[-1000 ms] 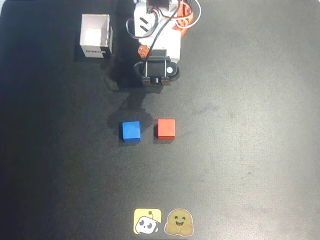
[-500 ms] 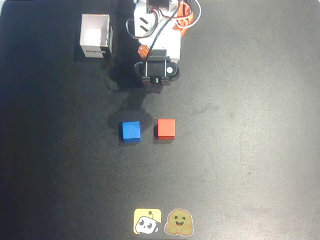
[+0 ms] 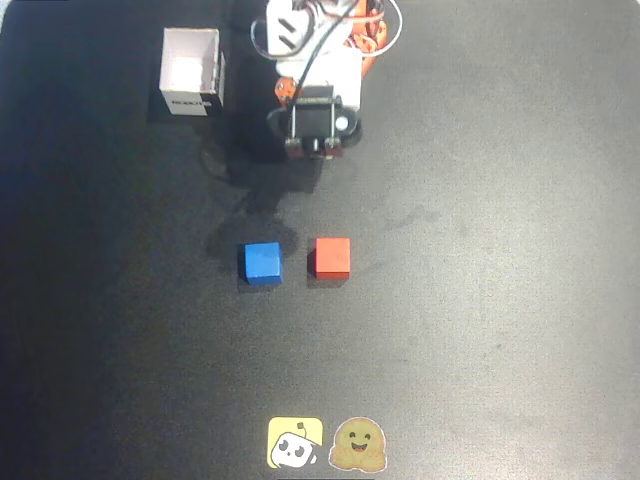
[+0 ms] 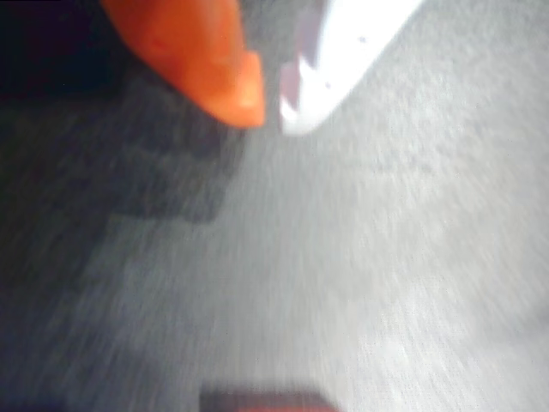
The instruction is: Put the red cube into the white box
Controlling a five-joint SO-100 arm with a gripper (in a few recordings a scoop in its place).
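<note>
The red cube point(image 3: 332, 257) sits on the black mat near the middle of the overhead view, with nothing touching it. Far up at the left stands the white box point(image 3: 190, 72), open-topped, with a dark label on its near wall. The arm is folded at the top centre, and its wrist point(image 3: 312, 122) hangs well above the cube in the picture. In the blurred wrist view my gripper point(image 4: 273, 110) has its orange fingertip point(image 4: 240, 94) and white fingertip point(image 4: 300, 116) almost together, holding nothing. A red sliver point(image 4: 266, 402) at the bottom edge looks like the cube.
A blue cube point(image 3: 262, 263) lies just left of the red one, with a small gap between them. Two stickers, one yellow point(image 3: 295, 443) and one brown point(image 3: 358, 444), lie flat at the mat's bottom edge. Cables loop around the arm's base point(image 3: 340, 30).
The arm's wrist has shifted a little toward the top of the overhead view, away from the cubes. Both cubes and the box have stayed put.
</note>
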